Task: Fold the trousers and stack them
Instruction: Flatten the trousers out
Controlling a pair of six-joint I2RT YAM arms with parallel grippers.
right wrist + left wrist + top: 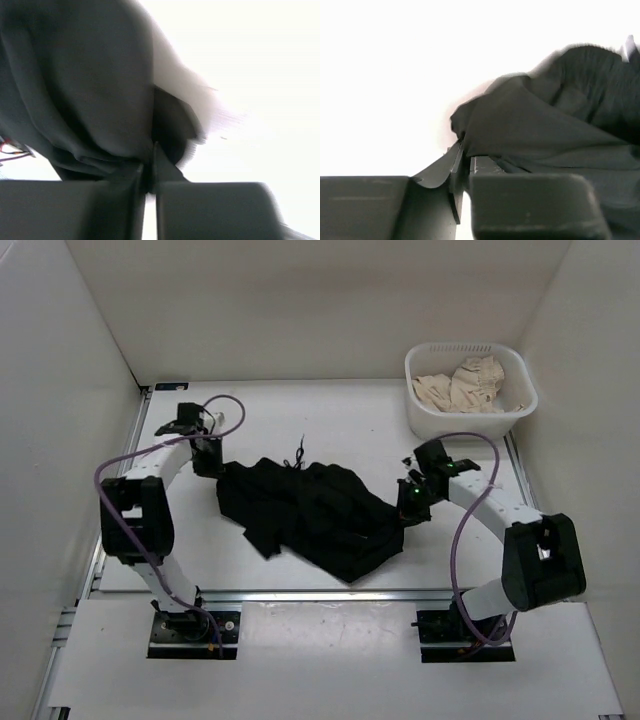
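The black trousers [310, 515] lie crumpled in a heap in the middle of the white table. My left gripper [212, 466] is at the heap's left end, shut on an edge of the trousers [530, 125]; the cloth runs into the closed jaws at my left gripper [462, 150]. My right gripper [410, 502] is at the heap's right end, shut on another edge of the trousers [85, 90]; the fabric bunches where my right gripper [149, 165] pinches it. Most of the cloth sags between the two grippers.
A white plastic basket [515, 412] holding beige cloth [462, 386] stands at the back right corner. White walls enclose the table on three sides. A metal rail [330, 595] runs along the near edge.
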